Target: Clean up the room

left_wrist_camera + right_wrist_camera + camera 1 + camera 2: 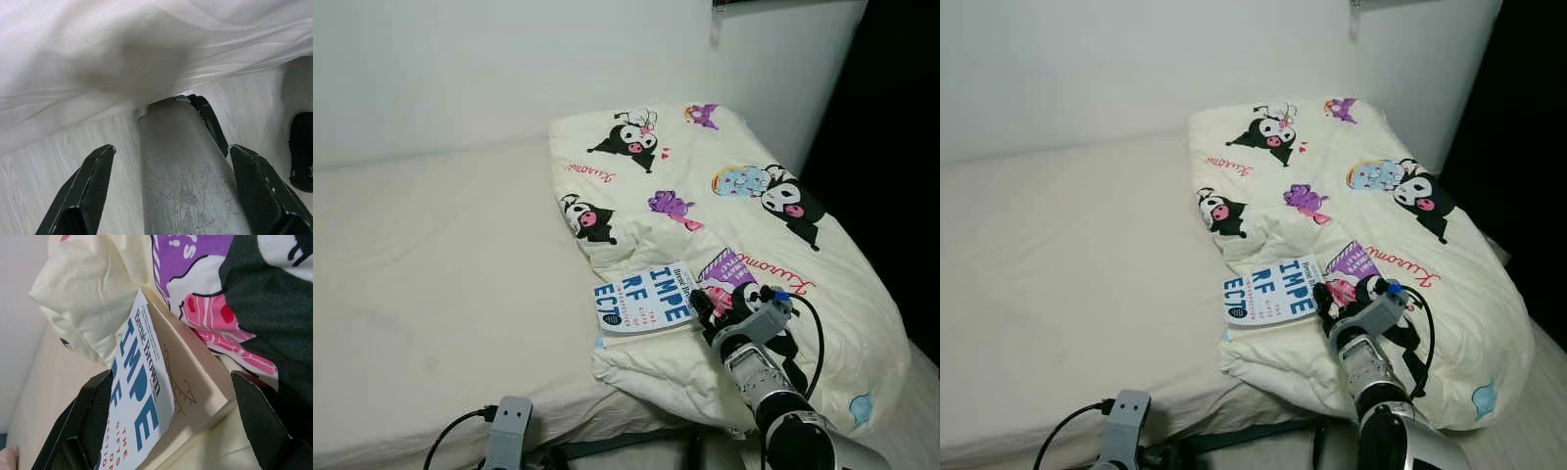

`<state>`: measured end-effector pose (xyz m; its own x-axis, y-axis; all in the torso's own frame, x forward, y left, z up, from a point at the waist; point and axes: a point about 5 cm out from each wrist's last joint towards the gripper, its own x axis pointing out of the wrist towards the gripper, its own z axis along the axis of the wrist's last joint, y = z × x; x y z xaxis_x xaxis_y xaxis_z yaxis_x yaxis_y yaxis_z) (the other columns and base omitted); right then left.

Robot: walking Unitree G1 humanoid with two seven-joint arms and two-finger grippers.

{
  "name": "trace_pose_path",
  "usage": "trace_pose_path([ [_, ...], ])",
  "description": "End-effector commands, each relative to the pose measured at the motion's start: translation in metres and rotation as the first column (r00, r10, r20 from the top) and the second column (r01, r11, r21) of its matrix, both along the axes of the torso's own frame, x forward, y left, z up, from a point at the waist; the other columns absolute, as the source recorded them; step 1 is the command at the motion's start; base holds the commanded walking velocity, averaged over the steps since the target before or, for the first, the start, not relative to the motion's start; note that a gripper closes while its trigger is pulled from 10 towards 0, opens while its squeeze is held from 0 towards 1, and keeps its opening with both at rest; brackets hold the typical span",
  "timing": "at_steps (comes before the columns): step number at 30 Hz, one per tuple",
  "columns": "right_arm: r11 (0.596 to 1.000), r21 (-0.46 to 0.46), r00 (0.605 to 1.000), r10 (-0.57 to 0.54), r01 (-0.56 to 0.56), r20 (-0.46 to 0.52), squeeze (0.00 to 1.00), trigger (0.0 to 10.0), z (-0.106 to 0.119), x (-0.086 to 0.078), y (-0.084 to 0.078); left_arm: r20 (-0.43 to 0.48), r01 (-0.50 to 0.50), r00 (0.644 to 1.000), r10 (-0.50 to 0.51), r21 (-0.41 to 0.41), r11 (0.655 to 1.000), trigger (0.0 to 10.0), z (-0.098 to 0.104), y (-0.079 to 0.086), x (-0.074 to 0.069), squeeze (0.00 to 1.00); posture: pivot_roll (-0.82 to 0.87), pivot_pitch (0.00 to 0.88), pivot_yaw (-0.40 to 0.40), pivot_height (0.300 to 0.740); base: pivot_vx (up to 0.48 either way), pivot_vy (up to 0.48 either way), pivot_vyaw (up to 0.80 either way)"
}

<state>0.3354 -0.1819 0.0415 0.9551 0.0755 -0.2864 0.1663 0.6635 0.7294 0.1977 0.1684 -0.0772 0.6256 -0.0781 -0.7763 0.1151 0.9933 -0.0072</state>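
The left gripper (168, 186) hangs low beside the bed (421, 284), under the overhang of the white sheet (98, 54). Its two black fingers (85, 188) are spread wide, with a grey scratched cylinder (183, 176) between them, above a pale wooden floor (44, 181).

On the bed lies a cream blanket (724, 196) with cartoon prints, folded over the right part of the bed. A book (644, 299) with a white cover and blue letters lies on the near left edge of the blanket, face up.

The right gripper (709, 305) reaches over the blanket to the right side of the book. Its fingers (95, 416) stand apart, one on each side of the book's corner (161, 401), not closed on it.
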Motion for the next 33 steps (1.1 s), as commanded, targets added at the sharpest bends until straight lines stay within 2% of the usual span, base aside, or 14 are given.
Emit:
trace_pose_path([
  [1,0.999,0.009,0.999,0.037,-0.037,0.005,0.0,10.0,0.0,0.0,0.008,-0.111,-0.001,0.994,0.004,0.029,1.0,10.0,-0.013,0.011,-0.028,0.0,-0.05,0.119,0.062,0.595,0.0,0.0,0.0],
  [4,0.999,0.012,0.999,0.047,-0.048,0.02,0.0,10.0,0.002,0.002,0.009,-0.113,0.0,0.994,0.004,0.031,1.0,10.0,-0.014,0.011,-0.029,0.0,-0.04,0.122,0.062,0.595,0.0,0.0,0.0],
  [7,0.996,-0.028,0.997,0.083,-0.083,-0.007,0.0,10.0,0.001,0.002,0.012,-0.123,0.005,0.992,0.0,0.038,0.999,10.0,-0.016,0.014,-0.034,0.0,-0.03,0.142,0.066,0.595,0.0,0.0,0.0],
  [8,0.994,-0.059,0.994,0.087,-0.091,-0.063,0.0,10.0,-0.004,0.0,0.013,-0.128,0.006,0.992,-0.001,0.041,0.999,10.0,-0.017,0.015,-0.038,0.0,-0.02,0.157,0.069,0.595,0.0,0.0,0.0],
  [17,0.995,-0.065,0.993,0.075,-0.081,-0.097,0.0,10.0,-0.008,-0.003,0.015,-0.141,0.02,0.99,-0.013,0.052,0.998,10.0,-0.019,0.018,-0.045,0.0,0.0,0.196,0.085,0.585,0.0,0.0,0.0],
  [24,0.993,-0.076,0.993,0.082,-0.089,-0.09,0.0,10.0,-0.008,-0.002,0.015,-0.147,0.042,0.989,-0.033,0.058,0.997,10.0,-0.02,0.019,-0.049,0.0,0.0,0.213,0.092,0.55,0.0,0.0,0.0],
  [30,0.992,-0.06,0.993,0.105,-0.108,-0.049,0.0,10.0,-0.004,0.0,0.017,-0.143,0.047,0.989,-0.038,0.057,0.997,10.0,-0.02,0.018,-0.048,0.0,0.0,0.213,0.091,0.55,0.0,0.0,0.0],
  [33,0.978,-0.01,0.978,0.208,-0.208,0.012,0.0,10.0,0.0,0.001,0.03,-0.141,0.05,0.989,-0.041,0.058,0.997,10.0,-0.02,0.018,-0.047,0.0,0.0,0.206,0.087,0.55,0.0,0.0,0.0],
])
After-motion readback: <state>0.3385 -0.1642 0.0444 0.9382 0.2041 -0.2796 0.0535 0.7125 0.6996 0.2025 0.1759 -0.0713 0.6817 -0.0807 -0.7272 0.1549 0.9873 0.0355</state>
